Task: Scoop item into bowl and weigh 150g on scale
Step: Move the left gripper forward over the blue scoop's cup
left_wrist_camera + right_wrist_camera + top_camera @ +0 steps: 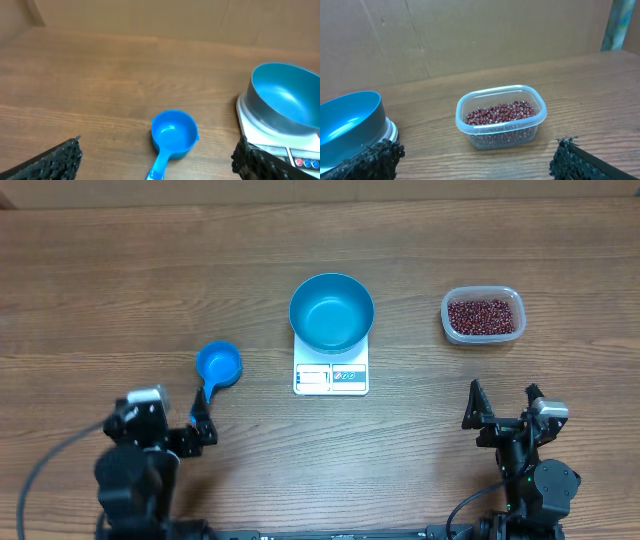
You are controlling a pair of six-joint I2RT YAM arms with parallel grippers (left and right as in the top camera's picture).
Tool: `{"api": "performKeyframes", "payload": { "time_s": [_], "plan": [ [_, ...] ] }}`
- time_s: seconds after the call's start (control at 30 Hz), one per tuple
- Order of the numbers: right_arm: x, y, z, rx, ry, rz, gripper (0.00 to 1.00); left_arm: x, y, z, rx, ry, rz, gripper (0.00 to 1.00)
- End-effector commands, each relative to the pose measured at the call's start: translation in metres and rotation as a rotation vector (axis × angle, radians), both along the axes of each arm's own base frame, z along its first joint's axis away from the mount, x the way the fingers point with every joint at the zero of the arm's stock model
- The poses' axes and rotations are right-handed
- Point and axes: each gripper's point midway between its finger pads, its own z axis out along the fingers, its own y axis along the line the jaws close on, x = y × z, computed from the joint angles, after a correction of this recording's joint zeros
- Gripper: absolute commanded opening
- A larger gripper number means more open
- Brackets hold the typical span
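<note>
Nothing scooped yet: the beans [483, 316] sit in the clear tub [482, 290] off to the right, the blue bowl [332, 310] waits empty on the scale [331, 378], the scoop [218, 365] lies untouched, and left gripper [168, 425] and right gripper [505, 405] hang spread wide, holding nothing

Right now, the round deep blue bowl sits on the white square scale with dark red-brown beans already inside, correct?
No. The round deep blue bowl does sit on the white square scale, but the overhead view shows it empty; the dark red-brown beans lie in the clear plastic tub.
</note>
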Motion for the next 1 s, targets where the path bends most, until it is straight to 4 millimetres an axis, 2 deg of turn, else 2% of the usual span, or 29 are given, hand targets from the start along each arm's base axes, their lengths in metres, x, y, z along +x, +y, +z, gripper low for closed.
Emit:
{"api": "performKeyframes", "payload": {
  "time_s": [0.0, 0.17, 0.43, 0.6, 0.97],
  "plan": [
    [0.0, 0.001, 0.003, -0.007, -0.016, 0.006, 1.0, 0.012, 0.0, 0.029, 0.023, 0.039, -0.025, 0.99],
    [0.0, 0.001, 0.003, -0.007, -0.016, 0.006, 1.0, 0.029, 0.001, 0.033, 0.032, 0.234, -0.042, 1.0],
    [0.0, 0.001, 0.003, -0.007, -0.015, 0.006, 1.0, 0.055, 0.004, 0.018, 0.053, 0.548, -0.088, 0.99],
    [0.0, 0.001, 0.003, -0.007, -0.016, 0.006, 1.0, 0.065, 0.004, 0.001, 0.054, 0.739, -0.126, 1.0],
    [0.0, 0.001, 0.003, -0.007, -0.016, 0.006, 1.0, 0.063, 0.004, -0.05, 0.054, 1.023, -0.196, 0.99]
  ]
}}
